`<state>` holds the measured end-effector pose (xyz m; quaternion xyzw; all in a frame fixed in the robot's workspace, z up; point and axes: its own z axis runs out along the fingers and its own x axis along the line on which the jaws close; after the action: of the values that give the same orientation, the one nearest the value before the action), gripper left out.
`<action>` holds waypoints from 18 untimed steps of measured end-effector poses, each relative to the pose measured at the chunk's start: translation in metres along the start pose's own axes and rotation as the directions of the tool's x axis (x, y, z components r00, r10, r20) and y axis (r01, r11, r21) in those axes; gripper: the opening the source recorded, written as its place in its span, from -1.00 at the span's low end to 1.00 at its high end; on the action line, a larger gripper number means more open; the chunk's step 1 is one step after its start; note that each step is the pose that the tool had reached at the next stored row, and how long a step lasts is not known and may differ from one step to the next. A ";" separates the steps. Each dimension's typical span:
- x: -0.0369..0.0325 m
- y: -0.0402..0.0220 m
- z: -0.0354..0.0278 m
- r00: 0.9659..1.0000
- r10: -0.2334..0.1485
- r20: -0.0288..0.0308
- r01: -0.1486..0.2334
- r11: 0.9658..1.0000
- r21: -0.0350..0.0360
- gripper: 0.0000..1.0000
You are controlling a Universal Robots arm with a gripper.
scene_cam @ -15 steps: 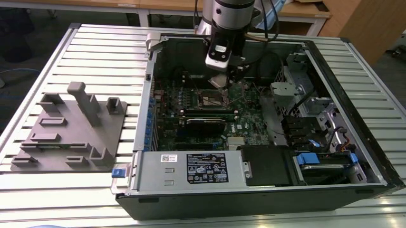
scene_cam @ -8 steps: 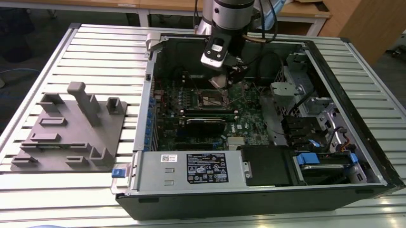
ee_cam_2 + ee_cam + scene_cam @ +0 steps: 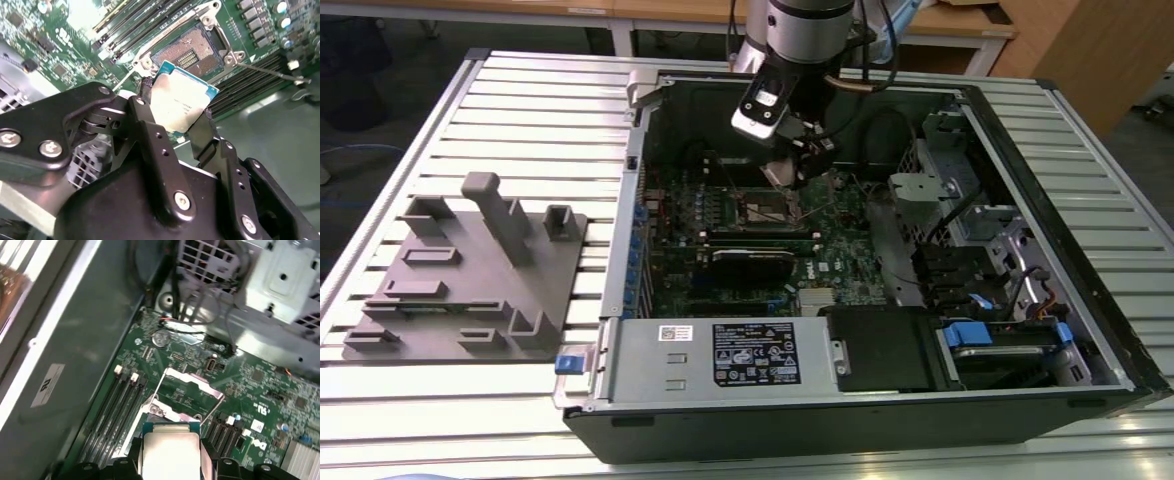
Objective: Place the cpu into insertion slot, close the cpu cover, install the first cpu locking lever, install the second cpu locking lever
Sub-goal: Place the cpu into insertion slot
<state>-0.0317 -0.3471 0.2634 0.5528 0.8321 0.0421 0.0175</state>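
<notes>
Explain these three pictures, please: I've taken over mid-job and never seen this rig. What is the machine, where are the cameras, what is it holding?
The machine is one robot arm reaching into an open computer case that lies on a slatted metal table. The exterior view looks on from off the arm; on the exterior view's left a grey holder block sits beside the case. Both wrist views come from cameras riding on the arm, looking past its black jaws. The jaws are shut on the cpu, a small silver square. Just beyond it the insertion slot lies uncovered on the green board; the cpu is not yet in it.
</notes>
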 end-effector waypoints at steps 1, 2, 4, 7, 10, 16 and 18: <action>0.0000 0.0000 0.0001 1.000 0.017 0.002 -0.017 1.000 0.000 0.08; 0.0000 0.0000 0.0003 0.999 0.034 0.003 -0.034 0.999 -0.001 0.08; 0.0000 -0.0001 0.0006 0.997 0.071 0.006 -0.071 0.997 -0.001 0.08; 0.0000 -0.0001 0.0010 0.992 0.125 0.011 -0.125 0.992 -0.003 0.08; 0.0000 -0.0001 0.0014 0.984 0.179 0.016 -0.179 0.984 -0.005 0.08; 0.0000 -0.0002 0.0020 0.959 0.282 0.025 -0.282 0.959 -0.009 0.08; 0.0000 -0.0002 0.0023 0.949 0.313 0.027 -0.313 0.950 -0.010 0.08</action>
<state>-0.0317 -0.3471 0.2611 0.6782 0.7334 0.0388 0.0240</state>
